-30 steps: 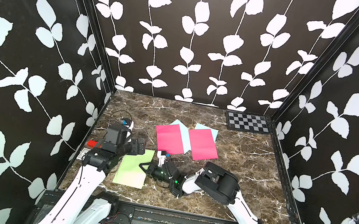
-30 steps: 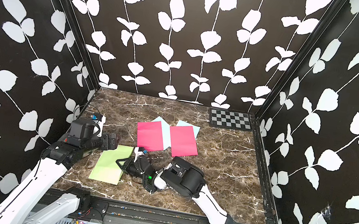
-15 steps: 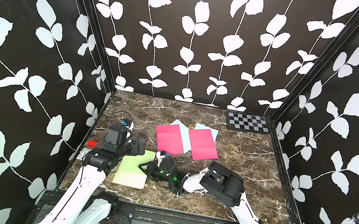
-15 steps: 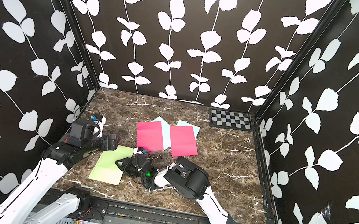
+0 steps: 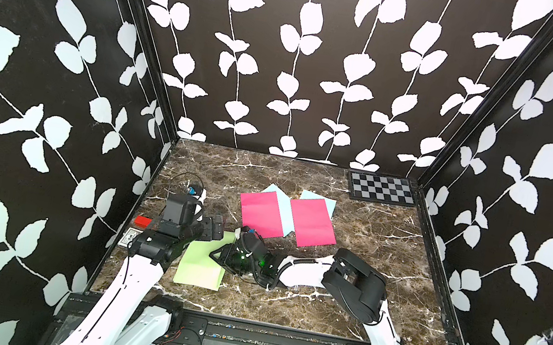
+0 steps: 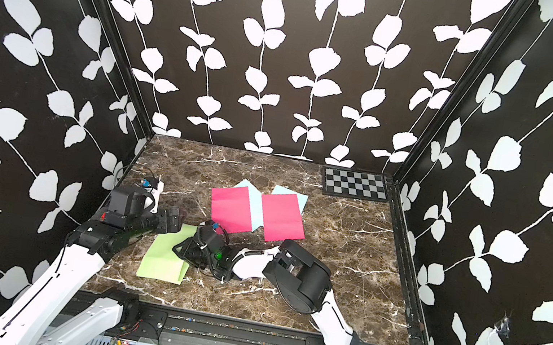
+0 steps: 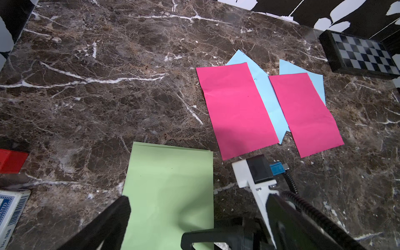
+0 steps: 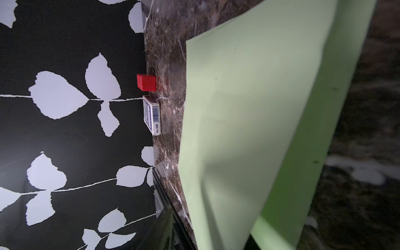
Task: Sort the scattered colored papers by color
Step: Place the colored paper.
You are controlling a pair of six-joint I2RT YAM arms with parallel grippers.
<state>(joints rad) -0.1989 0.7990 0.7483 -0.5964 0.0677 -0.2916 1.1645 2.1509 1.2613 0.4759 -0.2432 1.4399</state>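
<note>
Likely settling the light green paper sheets (image 5: 198,267): right end effector (image 5: 218,260) there, grip unclear; left end effector (image 5: 217,231) released. Next, pinch the hot pink paper sheets (image 5: 262,214) beyond them.

You have before you three black walls printed with white leaf-and-vine pattern (image 5: 288,50), black metal corner posts (image 5: 138,6), an evenly lit dark brown marble-look floor slab with white veins (image 5: 425,251), and a black-and-grey checkerboard panel (image 5: 382,189) in its far right corner.
</note>
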